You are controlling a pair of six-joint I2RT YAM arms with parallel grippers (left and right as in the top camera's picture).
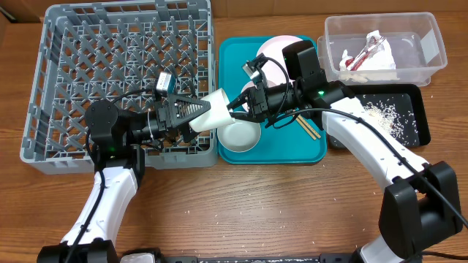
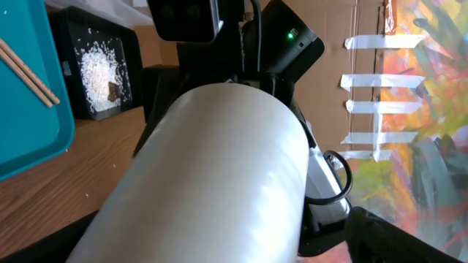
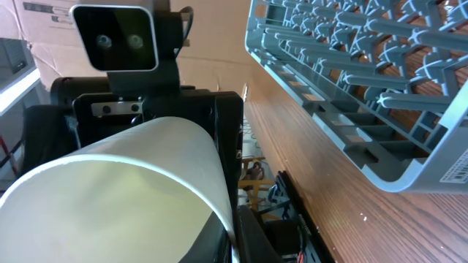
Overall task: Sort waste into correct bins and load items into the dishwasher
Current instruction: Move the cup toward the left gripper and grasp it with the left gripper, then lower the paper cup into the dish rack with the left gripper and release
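Handing over in mid-air: my right gripper [image 1: 239,102] pinches the small white cup [image 1: 208,111] by its rim and holds it sideways over the seam between teal tray [image 1: 307,150] and grey dish rack [image 1: 44,88]. That lets my left gripper [image 1: 191,109], jaws spread wide around the other end, take it rackward. I can't tell whether its fingers touch. Only the left wrist view shows the dark lump [image 2: 113,89] amid rice [image 2: 95,69] in the black tray [image 2: 69,29].

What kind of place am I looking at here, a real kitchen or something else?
Probably a robotics lab bench rather than a real kitchen: white robot arms work at a wooden table with a square grey plastic dish rack on it, and a colourful painted sheet is taped up behind.
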